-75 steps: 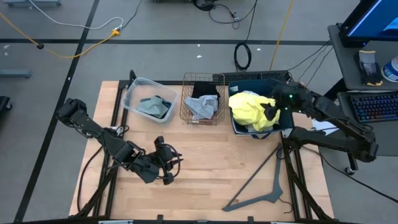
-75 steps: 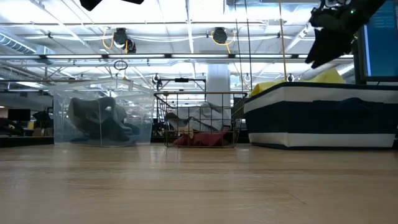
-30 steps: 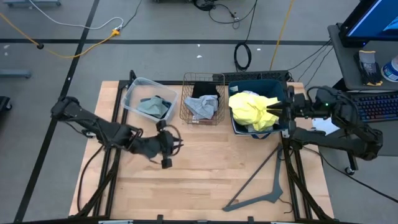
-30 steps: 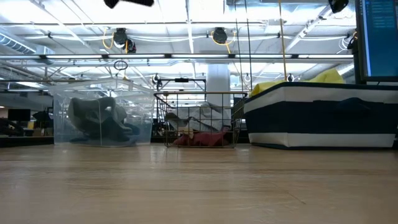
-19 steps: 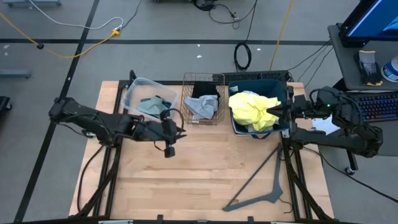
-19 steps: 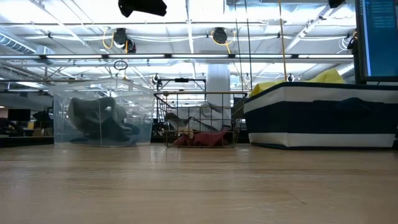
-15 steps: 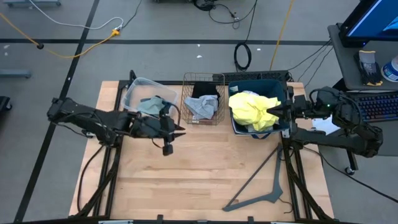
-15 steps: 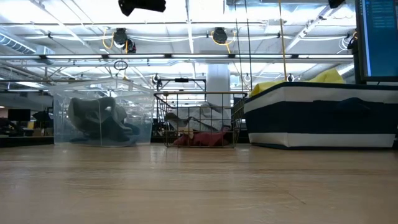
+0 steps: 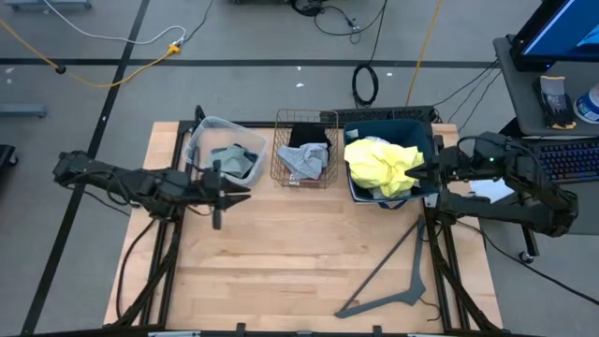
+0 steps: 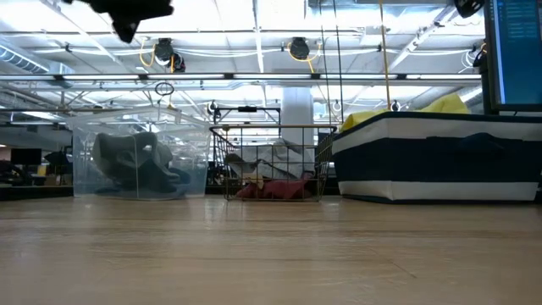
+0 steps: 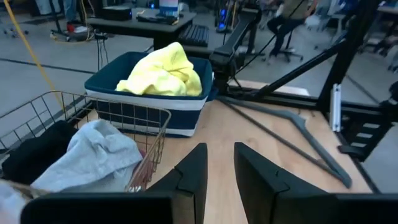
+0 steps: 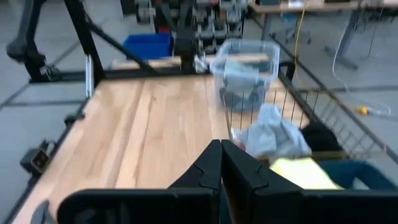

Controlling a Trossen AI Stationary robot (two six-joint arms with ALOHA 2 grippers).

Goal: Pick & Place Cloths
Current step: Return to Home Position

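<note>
A yellow cloth (image 9: 379,164) is heaped in the navy basket (image 9: 426,140) at the far right. A light grey cloth (image 9: 301,161) and a black cloth (image 9: 309,136) lie in the wire basket (image 9: 281,150), where the low view also shows a maroon cloth (image 10: 271,188). A blue-grey cloth (image 9: 234,161) sits in the clear bin (image 9: 198,140). My left gripper (image 9: 241,190) hovers level just in front of the clear bin, its fingers (image 11: 193,171) slightly open with nothing between them. My right gripper (image 12: 222,163) is shut and empty above the navy basket's right rim.
A thin grey clothes hanger (image 9: 398,281) lies on the wooden table (image 9: 299,253) at the near right. The three containers stand in a row along the far edge. Bare wood stretches across the middle and near left. A desk with a keyboard (image 9: 562,154) stands beyond the right edge.
My left gripper has drawn back from above the table's middle toward the far left, ending beside the clear bin, and it has levelled out on the way. It carries nothing. The cloths have stayed where they were.
</note>
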